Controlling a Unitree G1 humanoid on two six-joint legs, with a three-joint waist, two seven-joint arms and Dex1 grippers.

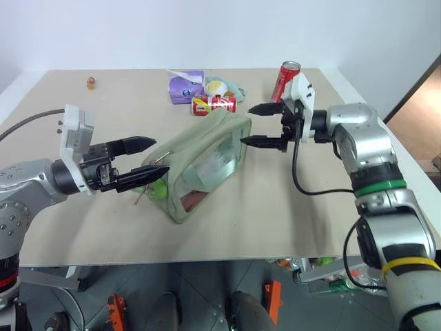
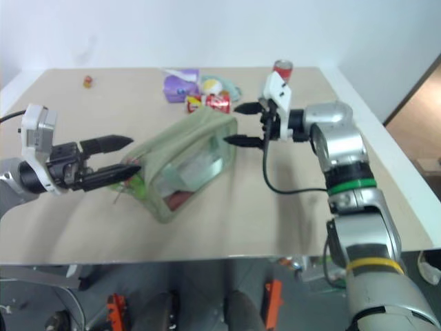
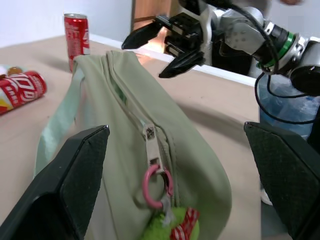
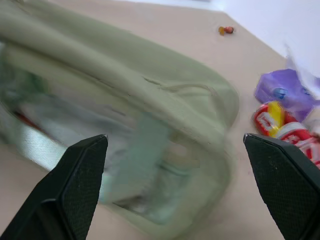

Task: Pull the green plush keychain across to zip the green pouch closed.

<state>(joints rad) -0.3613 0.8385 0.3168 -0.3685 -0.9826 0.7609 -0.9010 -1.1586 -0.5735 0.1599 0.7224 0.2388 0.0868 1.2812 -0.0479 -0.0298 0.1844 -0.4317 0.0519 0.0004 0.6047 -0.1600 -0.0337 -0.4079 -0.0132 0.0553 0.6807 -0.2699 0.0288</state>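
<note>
Though boxy, sage-green pouch (image 1: 200, 165), clear-sided.

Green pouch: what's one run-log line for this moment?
green pouch: on table | green plush keychain: untouched | left gripper: open, beside keychain | right gripper: open, far end

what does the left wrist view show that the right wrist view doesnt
Left wrist view alone: the zipper pull with its pink ring, the green plush keychain hanging below, the upright red can, and the open right gripper.
Right wrist view alone: the purple packet and a small orange object on the table.
Both: the green pouch and the lying red can.
</note>
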